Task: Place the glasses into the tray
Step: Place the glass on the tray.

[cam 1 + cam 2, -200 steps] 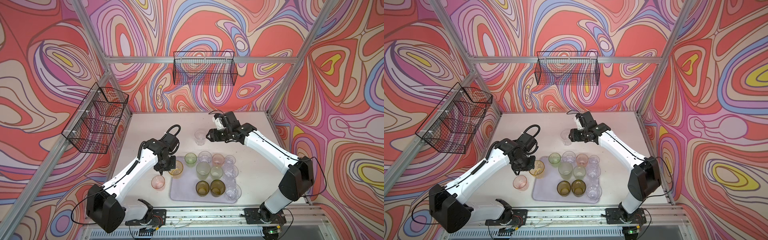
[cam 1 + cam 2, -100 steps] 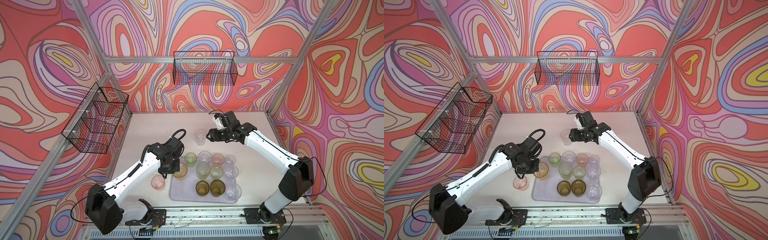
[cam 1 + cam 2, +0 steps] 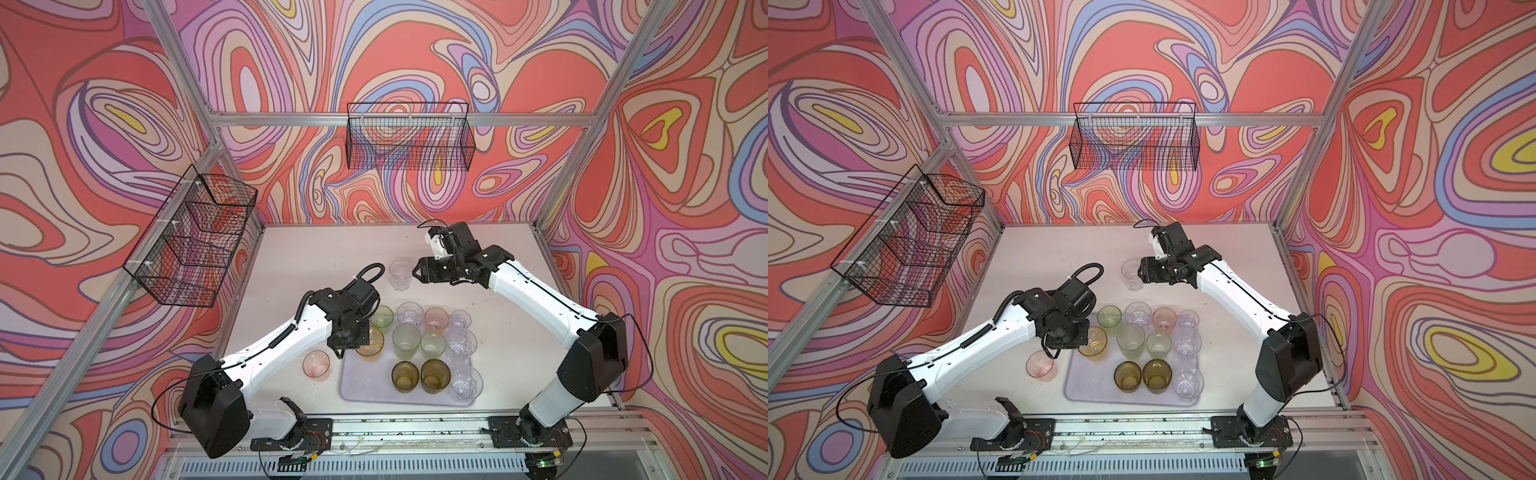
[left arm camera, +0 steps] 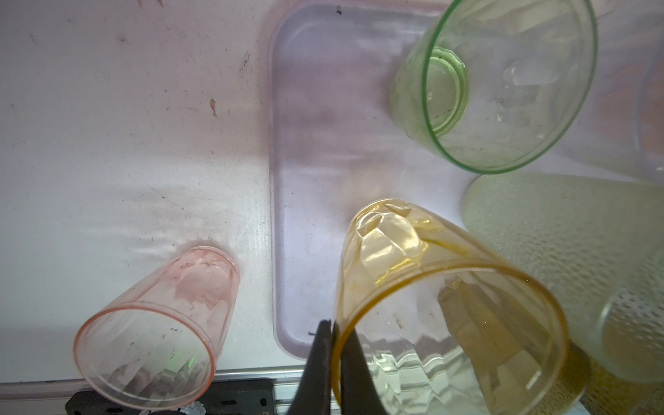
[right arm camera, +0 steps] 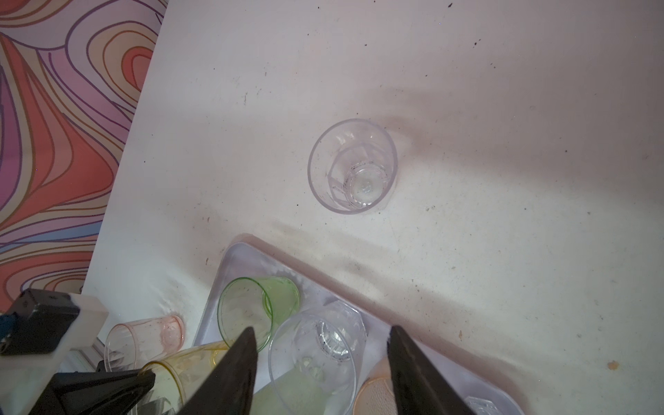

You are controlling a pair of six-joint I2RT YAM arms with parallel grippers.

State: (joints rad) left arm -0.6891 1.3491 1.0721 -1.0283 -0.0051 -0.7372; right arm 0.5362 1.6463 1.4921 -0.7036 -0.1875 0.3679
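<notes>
- The amber glass (image 3: 374,345) hangs over the left part of the tray (image 3: 363,384). Your left claw (image 4: 330,325) is clenched on its rim, one finger inside the wall and one outside. I cannot tell whether the base is touching the tray floor.
- Bring it down upright and let the base settle before you release. It is held by one side of the rim only, so I judge it would tip if dropped high or tilted.
- Lower it straight, with no sideways sweep: a green glass (image 4: 503,90) and a frosted pale green glass (image 4: 575,258) stand just beside it.
- The bare tray floor lies toward the near left; the rest is crowded.
- Two more wait outside: a pink glass (image 3: 316,364) on the table (image 3: 316,257) just beside the tray's left edge, and a clear glass (image 3: 401,274) beyond its far edge.
- Your right claw (image 3: 417,272) is released and empty, just beside that clear glass and not around it.
</notes>
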